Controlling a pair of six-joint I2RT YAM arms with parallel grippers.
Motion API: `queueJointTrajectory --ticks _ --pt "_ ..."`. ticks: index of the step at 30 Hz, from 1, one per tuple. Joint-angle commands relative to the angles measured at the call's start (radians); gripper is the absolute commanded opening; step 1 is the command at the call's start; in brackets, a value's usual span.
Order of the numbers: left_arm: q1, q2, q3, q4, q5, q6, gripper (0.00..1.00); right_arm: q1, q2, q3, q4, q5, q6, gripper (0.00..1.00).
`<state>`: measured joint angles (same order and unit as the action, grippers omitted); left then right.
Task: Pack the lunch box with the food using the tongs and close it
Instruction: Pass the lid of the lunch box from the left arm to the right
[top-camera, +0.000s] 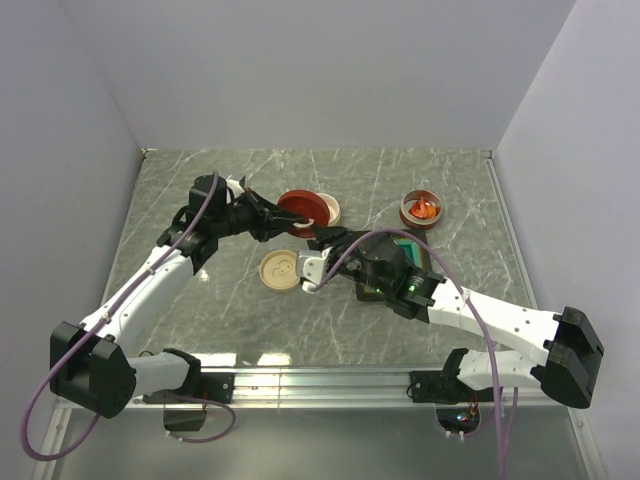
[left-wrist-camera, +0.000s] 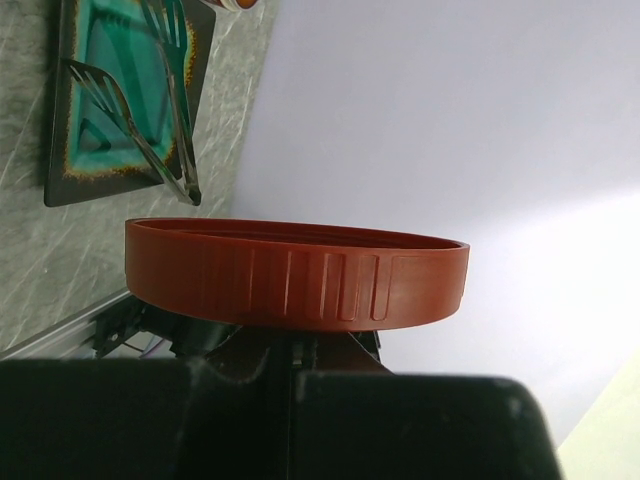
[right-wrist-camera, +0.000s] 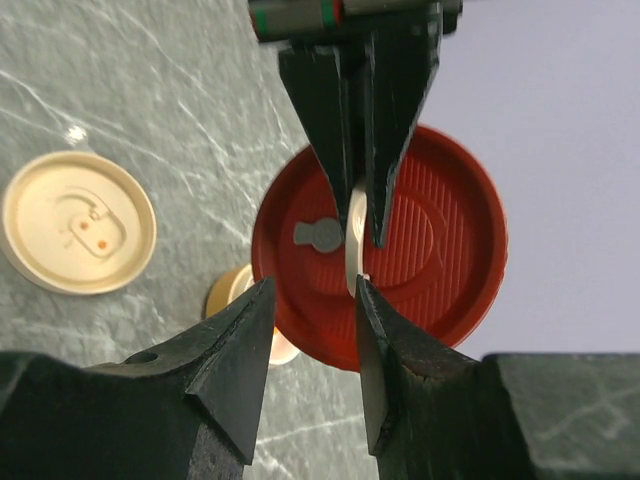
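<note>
My left gripper (top-camera: 283, 216) is shut on the white strap of a red lid (top-camera: 300, 207), holding it up on edge above the table. In the left wrist view the red lid (left-wrist-camera: 296, 275) fills the middle, seen edge-on. The right wrist view shows the left gripper's fingers (right-wrist-camera: 325, 130) pinching the strap on the red lid (right-wrist-camera: 440, 260). My right gripper (right-wrist-camera: 312, 300) stands open just in front of that lid, its right fingertip close to the strap's end. The silver tongs (left-wrist-camera: 150, 110) lie on the teal tray (left-wrist-camera: 70, 170). Orange food (top-camera: 424, 208) sits in a red bowl (top-camera: 421, 220).
A cream lid (top-camera: 280, 270) lies flat on the marble table, also seen as the cream lid (right-wrist-camera: 78, 222) from the right wrist. A cream bowl (top-camera: 328, 211) stands behind the red lid. My right arm covers most of the teal tray (top-camera: 408, 246).
</note>
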<state>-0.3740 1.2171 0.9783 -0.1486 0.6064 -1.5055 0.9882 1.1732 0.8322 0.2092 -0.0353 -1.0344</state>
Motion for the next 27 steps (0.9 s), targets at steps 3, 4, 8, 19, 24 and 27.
queueJointTrajectory --ticks 3,4,8,19,24,27 --pt "-0.008 -0.013 0.066 -0.049 -0.014 -0.029 0.01 -0.036 0.003 0.041 0.042 -0.009 0.007 0.45" --pt "-0.009 -0.014 0.066 -0.052 -0.016 -0.024 0.01 -0.039 0.003 0.045 0.038 -0.008 0.01 0.44" --pt "-0.011 -0.016 0.054 -0.034 -0.014 -0.035 0.01 -0.043 0.003 0.054 0.044 -0.011 0.0 0.44" --pt "-0.025 -0.005 0.068 -0.025 -0.007 -0.041 0.0 -0.043 0.057 0.1 0.044 -0.005 -0.038 0.41" --pt "-0.036 -0.011 0.054 -0.011 -0.005 -0.042 0.01 -0.043 0.086 0.13 0.009 0.017 -0.072 0.26" --pt "-0.04 -0.016 0.045 -0.005 -0.005 -0.05 0.01 -0.043 0.098 0.131 0.015 0.031 -0.093 0.19"
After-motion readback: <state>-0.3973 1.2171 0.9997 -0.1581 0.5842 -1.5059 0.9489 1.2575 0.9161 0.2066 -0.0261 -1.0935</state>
